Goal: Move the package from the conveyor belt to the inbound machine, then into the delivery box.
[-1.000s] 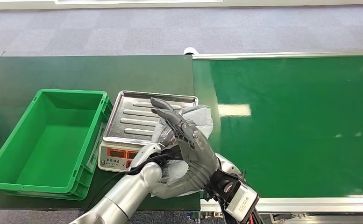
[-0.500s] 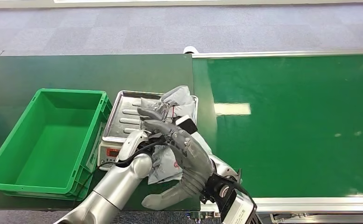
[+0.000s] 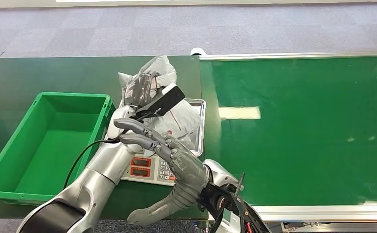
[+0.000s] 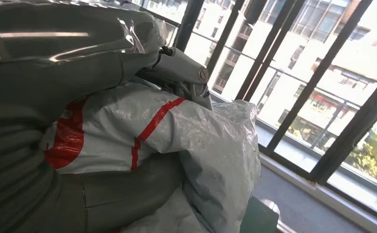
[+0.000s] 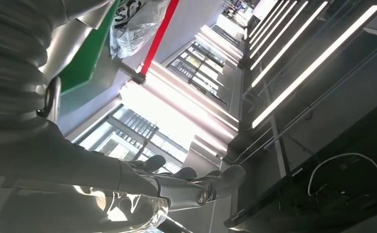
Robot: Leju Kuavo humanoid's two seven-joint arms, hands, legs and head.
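The delivery box (image 3: 50, 141) sits beside the left hand (image 3: 140, 92), ready to receive. The inbound machine (image 3: 150, 167) lies beneath that hand. The package (image 3: 169, 114) is clamped in it, lifted for transfer. The right hand (image 3: 176, 162) hangs empty, fingers spread.

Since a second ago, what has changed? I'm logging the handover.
The left hand, holding the package, has lifted it up off the scale, toward the green box. The right hand has let go and hangs open. Box, scale and conveyor belt have stayed put.
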